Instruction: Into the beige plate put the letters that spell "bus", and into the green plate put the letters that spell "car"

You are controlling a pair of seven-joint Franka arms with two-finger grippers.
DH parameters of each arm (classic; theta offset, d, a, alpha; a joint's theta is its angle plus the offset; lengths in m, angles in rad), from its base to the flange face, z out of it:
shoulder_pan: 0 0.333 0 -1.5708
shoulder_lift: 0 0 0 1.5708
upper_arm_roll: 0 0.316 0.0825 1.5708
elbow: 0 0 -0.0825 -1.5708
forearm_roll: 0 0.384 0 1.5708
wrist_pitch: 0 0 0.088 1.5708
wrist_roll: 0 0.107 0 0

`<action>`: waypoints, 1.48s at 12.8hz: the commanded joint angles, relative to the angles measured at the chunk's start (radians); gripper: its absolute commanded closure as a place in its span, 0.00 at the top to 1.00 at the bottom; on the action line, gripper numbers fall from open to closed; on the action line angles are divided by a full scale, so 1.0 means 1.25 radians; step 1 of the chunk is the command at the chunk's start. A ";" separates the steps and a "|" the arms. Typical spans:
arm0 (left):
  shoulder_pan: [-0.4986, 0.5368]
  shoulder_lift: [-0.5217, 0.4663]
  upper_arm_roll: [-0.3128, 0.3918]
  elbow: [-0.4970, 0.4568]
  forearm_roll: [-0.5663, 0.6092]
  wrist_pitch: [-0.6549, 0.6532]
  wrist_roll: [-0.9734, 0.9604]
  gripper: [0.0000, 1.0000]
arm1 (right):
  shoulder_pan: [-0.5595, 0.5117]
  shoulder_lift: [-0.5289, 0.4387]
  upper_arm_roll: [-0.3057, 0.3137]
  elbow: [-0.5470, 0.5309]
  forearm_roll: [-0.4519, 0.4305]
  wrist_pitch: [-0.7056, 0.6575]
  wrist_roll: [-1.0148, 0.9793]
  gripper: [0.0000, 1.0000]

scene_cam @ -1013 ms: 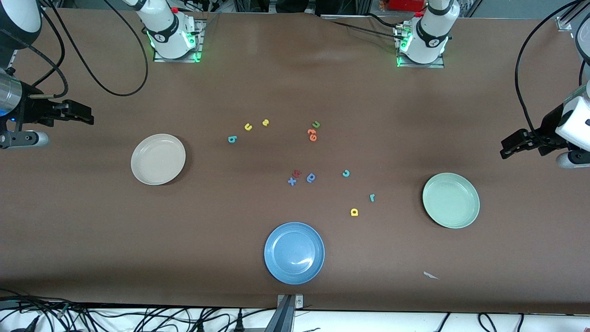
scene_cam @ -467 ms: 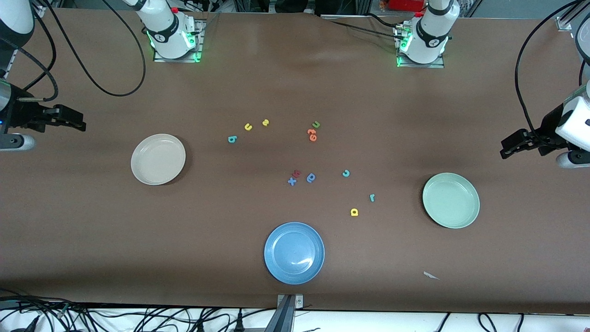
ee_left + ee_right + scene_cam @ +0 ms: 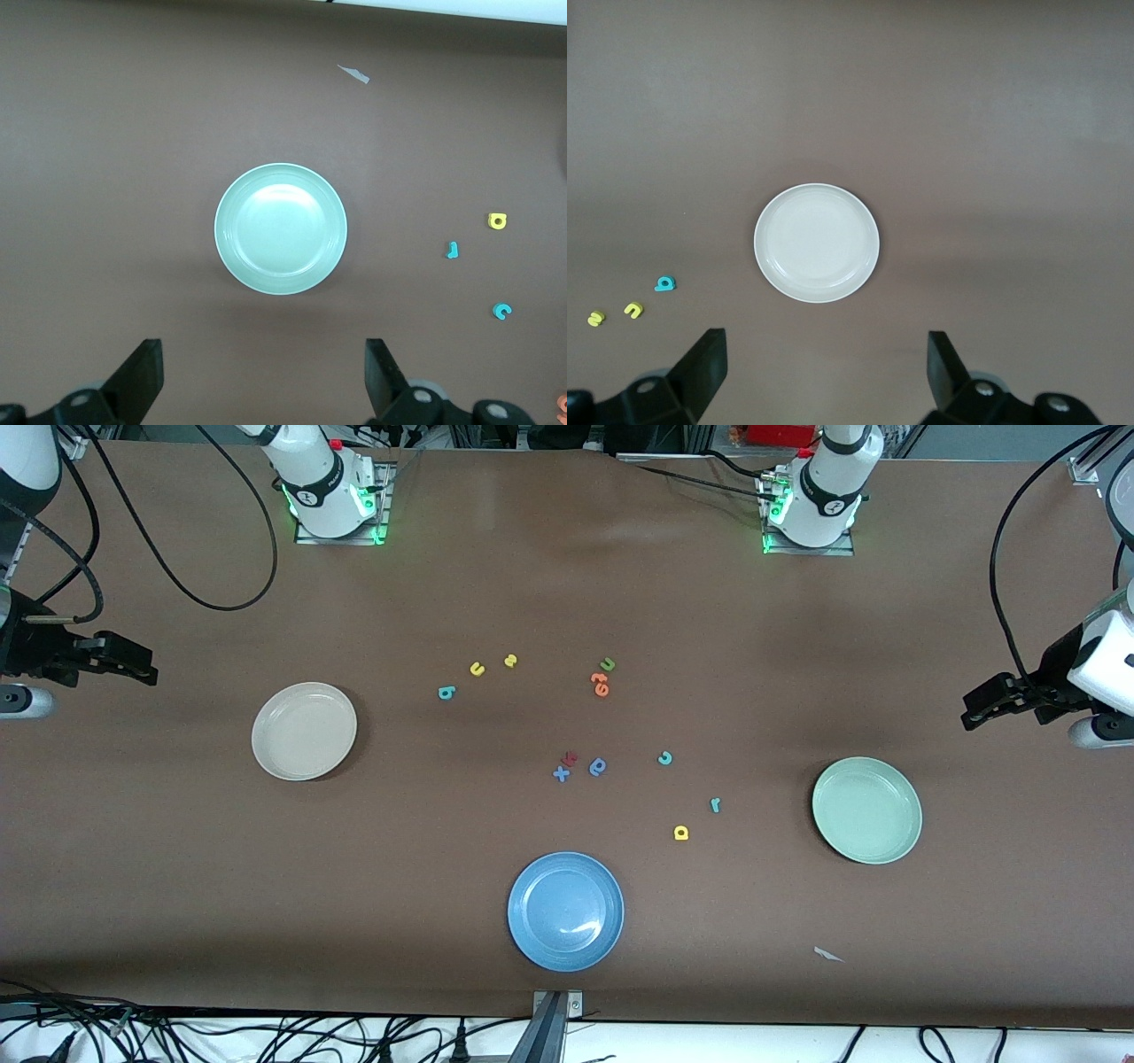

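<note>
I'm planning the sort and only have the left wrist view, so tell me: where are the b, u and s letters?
Observer: The teal b, yellow u and yellow s lie close together on the table, none in a plate.
Operator: Where's the beige plate?
Observer: The beige plate sits toward the right arm's end, with no letters in it.
Operator: Any third plate?
Observer: Yes, a blue plate lies nearer to the front camera than every letter.

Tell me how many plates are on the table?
3. The beige plate lies toward the right arm's end, the green plate toward the left arm's end, the blue plate nearest the front camera.
</note>
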 commanded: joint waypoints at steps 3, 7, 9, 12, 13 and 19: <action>0.000 -0.008 -0.001 -0.007 -0.005 0.005 0.011 1.00 | 0.001 -0.005 -0.002 0.008 0.024 -0.002 0.005 1.00; -0.002 -0.007 -0.001 -0.007 -0.003 0.005 0.011 1.00 | 0.001 -0.007 -0.001 0.008 0.022 -0.002 0.005 1.00; -0.002 -0.007 -0.001 -0.007 -0.001 0.005 0.011 1.00 | 0.001 -0.005 -0.002 0.008 0.021 -0.002 0.005 1.00; -0.014 0.029 0.000 -0.006 0.006 0.011 0.002 1.00 | 0.001 -0.004 -0.018 0.008 0.022 -0.003 0.005 1.00; -0.009 0.091 0.000 -0.004 0.001 0.015 0.002 1.00 | 0.001 -0.003 -0.024 0.008 0.024 -0.002 0.005 1.00; -0.096 0.341 -0.011 0.085 -0.007 0.100 -0.006 1.00 | 0.001 -0.004 -0.033 0.008 0.050 -0.009 0.007 1.00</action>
